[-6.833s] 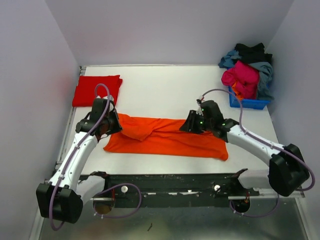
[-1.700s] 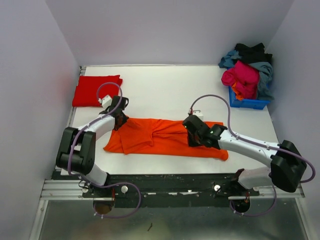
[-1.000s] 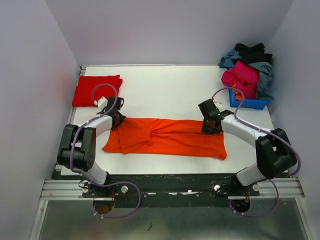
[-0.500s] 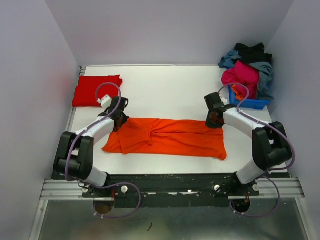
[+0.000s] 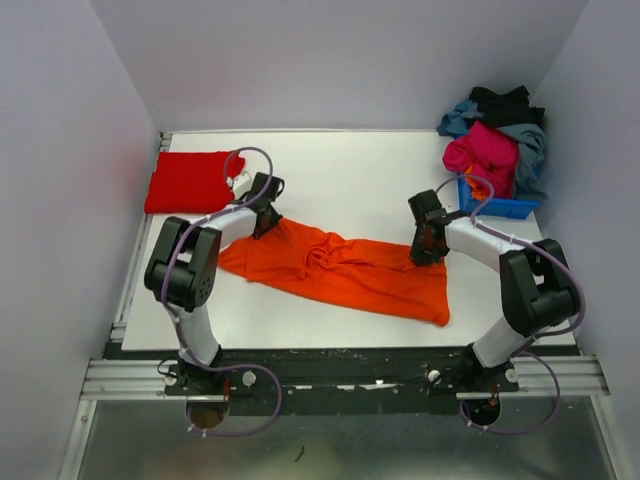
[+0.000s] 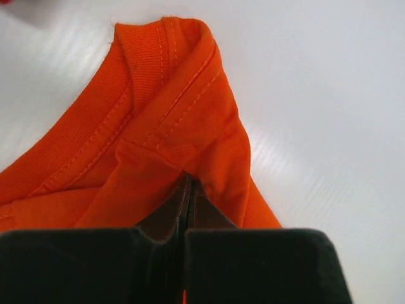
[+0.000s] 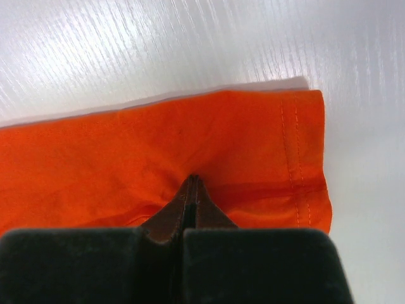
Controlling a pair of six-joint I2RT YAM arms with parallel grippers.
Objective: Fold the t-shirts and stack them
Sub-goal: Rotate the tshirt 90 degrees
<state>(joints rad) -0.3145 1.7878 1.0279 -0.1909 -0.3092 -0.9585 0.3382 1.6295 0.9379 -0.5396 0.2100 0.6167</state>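
At the upper left of the overhead view you have a red t-shirt (image 5: 193, 181) lying folded flat on the white table (image 5: 340, 165), which I take as the start of the stack. Just right of it, your left gripper (image 5: 270, 218) is down at the upper-left corner of the orange t-shirt (image 5: 340, 270). The left wrist view shows its jaws pressed together on a fold of orange cloth just below the ribbed collar (image 6: 95, 120). The orange t-shirt itself lies across the middle of the frame as a long band, slanting down toward the right, with wrinkles bunched near its left-centre. At its upper-right corner your right gripper (image 5: 426, 250) is clamped too; the right wrist view has the jaws closed on the fabric just inside the stitched hem (image 7: 294, 152). Further right, in the upper-right corner, a heap of t-shirts (image 5: 495, 140) in pink, grey-blue and black sits over a blue bin (image 5: 497, 207), well apart from your work. By my reading you are mid-fold on the orange one, holding both far corners. The next move likely calls for letting go with the left gripper and taking a fresh hold, then swinging the cloth round to lie top to bottom in the overhead view.
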